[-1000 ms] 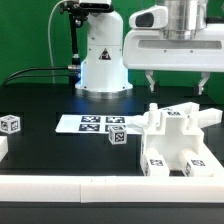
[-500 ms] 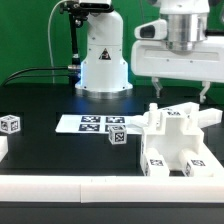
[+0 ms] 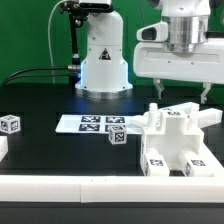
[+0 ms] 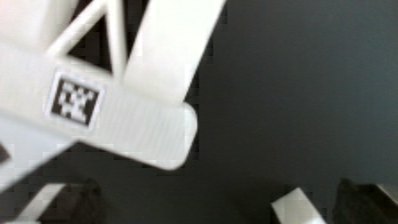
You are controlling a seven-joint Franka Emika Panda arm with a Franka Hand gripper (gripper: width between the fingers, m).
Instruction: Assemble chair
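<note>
**Wide-open gripper hangs behind the part-built chair**

Exterior view: The chair [image 3: 172,140], a cluster of chunky white blocks and slabs with black-and-white tags on its front faces, stands on the black desk [image 3: 45,100]. It is toward the exterior view's right and near the front edge. One of its slabs reaches out toward the exterior view's right.

The gripper [image 3: 177,92] hangs over the desk behind the chair with its jaws spread wide and nothing held between them. Its fingers [image 3: 148,86] point down, and no contact with the chair's upper parts can be seen.

The marker board [image 3: 85,123] lies flat on the desk just beside the chair, on the exterior view's left. A small block [image 3: 117,136] with tags sits at the board's front edge, between the board and the chair. A second block [image 3: 10,124], also tagged, sits well apart near the exterior view's left edge. The white domed robot base [image 3: 103,60] stands behind the board.

Wrist view: The picture is blurred. A white slab of the chair [image 4: 160,60] crosses the frame at a slant, and one square tag [image 4: 75,98] shows on it. Thinner white bars run off from the slab. Two dark fingertips [image 4: 64,203] show far apart, with dark desk [image 4: 285,100] and the tip of a white piece between them. The slab lies off to one side of the gap, not between the fingertips.
</note>
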